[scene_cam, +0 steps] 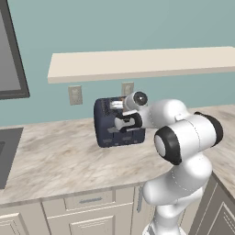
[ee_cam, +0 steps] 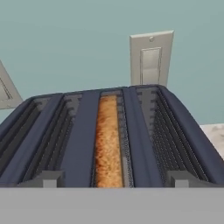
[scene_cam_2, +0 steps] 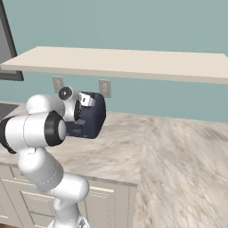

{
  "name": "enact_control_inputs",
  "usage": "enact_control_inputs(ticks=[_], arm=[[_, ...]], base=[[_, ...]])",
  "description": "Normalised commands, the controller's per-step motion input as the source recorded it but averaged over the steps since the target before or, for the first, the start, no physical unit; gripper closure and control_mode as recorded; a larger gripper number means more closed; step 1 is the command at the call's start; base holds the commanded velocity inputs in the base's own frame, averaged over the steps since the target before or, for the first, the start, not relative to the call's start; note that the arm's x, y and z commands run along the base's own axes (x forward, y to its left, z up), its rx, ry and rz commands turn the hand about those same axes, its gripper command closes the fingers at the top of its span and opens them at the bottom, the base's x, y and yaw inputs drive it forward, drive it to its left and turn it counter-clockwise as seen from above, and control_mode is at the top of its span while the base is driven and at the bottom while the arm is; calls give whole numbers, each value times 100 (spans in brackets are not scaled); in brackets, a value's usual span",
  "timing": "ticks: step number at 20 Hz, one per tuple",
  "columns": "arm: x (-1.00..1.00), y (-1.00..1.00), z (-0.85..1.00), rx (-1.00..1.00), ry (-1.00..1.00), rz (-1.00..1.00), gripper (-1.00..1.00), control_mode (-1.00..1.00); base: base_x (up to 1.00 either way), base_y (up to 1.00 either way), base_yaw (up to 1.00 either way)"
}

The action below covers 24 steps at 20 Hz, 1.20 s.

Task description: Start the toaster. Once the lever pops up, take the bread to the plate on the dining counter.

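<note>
Sitting between slot walls (third slot), bread [ee_cam: 108, 144].

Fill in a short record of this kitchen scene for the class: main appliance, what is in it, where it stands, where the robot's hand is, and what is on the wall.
appliance: dark navy-blue boxy four-slot toaster
contents: golden-brown toast slice sunk in a middle slot; the other slots look empty
support: beige marble-patterned countertop
robot hand: white gripper at the toaster's front; jaws wide open
wall: two pale outlet plates beneath a cream shelf
</note>
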Motion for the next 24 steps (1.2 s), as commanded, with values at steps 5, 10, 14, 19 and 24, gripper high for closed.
enact_control_inputs(ticks=[5, 10, 14, 19, 24], arm=[[1, 0, -2, 0, 0, 0, 100, -100], [0, 0, 0, 0, 0, 0, 100, -100], [0, 0, 0, 0, 0, 0, 100, -100], [0, 0, 0, 0, 0, 0, 100, -100], [0, 0, 0, 0, 0, 0, 100, -100]], base=[[0, 0, 0], [0, 0, 0], [0, 0, 0], [0, 0, 0], [0, 0, 0]])
